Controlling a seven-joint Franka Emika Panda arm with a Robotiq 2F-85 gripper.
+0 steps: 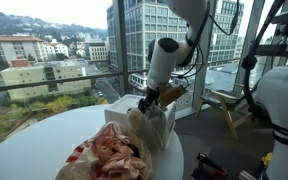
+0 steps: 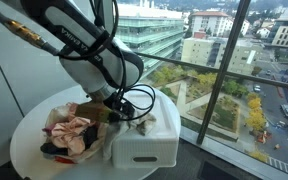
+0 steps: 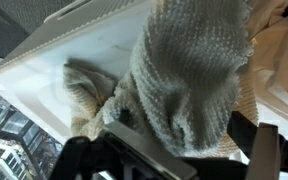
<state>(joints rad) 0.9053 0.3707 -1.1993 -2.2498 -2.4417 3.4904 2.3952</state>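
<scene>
- One round white table (image 2: 24,150), the largest thing, carries the bin, the knitted cloth and the heap of clothes in both exterior views.
- One robot arm (image 2: 84,45) bends down over the table from 11 o'clock in an exterior view.
- One white plastic bin (image 2: 149,145) stands at the table's 3 o'clock side, its pale wall (image 3: 74,50) filling the wrist view toward 10 o'clock.
- One heap of clothes (image 2: 69,135), pink, red and cream pieces too tangled to count, lies at 9 o'clock from the bin, touching its side.
- One grey-beige knitted cloth (image 3: 189,70) is on top of the upside-down bin, bunched up at 1 o'clock in the wrist view, with a flatter fold trailing toward 8 o'clock on the bin's upturned base.
- One gripper (image 3: 194,158) hangs over the bin at 6 o'clock in the wrist view. Its two dark fingers (image 3: 134,150) stand spread wide, and the knitted cloth lies just ahead of the gap. I cannot tell whether either finger touches the cloth.
</scene>
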